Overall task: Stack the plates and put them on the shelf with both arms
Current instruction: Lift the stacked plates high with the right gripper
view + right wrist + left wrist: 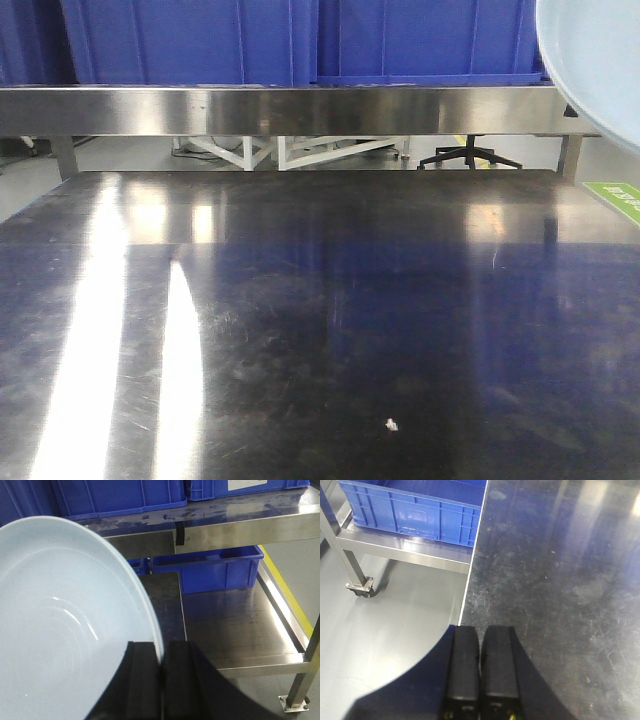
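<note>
A large pale bluish-white plate with faint concentric ridges fills the left of the right wrist view, held tilted in the air. My right gripper is shut on its rim, one finger on each face. In the front view the same plate shows only as an edge in the top right corner, at the height of the steel shelf. My left gripper is shut with nothing in it, hovering over the left edge of the steel table. Neither gripper shows in the front view.
Blue bins stand along the shelf. A white crumb lies on the table. Left of the table a wheeled steel cart carries a blue bin. To the right are a lower steel shelf and another blue bin.
</note>
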Available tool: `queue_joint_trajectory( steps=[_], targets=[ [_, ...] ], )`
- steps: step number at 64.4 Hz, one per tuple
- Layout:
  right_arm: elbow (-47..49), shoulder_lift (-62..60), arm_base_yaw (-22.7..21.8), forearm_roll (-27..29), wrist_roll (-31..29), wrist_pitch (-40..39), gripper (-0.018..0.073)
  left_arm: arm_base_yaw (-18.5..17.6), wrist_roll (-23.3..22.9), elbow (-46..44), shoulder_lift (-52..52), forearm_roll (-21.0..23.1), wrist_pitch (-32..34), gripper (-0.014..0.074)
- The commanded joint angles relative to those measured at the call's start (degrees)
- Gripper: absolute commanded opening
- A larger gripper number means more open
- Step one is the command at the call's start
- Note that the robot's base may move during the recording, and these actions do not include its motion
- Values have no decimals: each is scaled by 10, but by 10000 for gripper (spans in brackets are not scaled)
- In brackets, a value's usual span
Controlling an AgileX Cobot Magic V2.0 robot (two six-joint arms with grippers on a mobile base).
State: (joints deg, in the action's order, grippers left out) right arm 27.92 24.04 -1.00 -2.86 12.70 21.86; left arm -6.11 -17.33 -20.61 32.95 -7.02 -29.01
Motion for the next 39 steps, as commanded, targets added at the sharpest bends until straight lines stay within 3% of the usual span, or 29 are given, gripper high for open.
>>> queue_joint_trajectory(
  steps=[1,39],
  targets=[
    [18,0,-4,-3,-2,-57,57,0,-6,-16,1,-3,36,90],
    [18,0,-4,-3,-2,-57,57,0,-6,-16,1,-3,36,90]
  ],
)
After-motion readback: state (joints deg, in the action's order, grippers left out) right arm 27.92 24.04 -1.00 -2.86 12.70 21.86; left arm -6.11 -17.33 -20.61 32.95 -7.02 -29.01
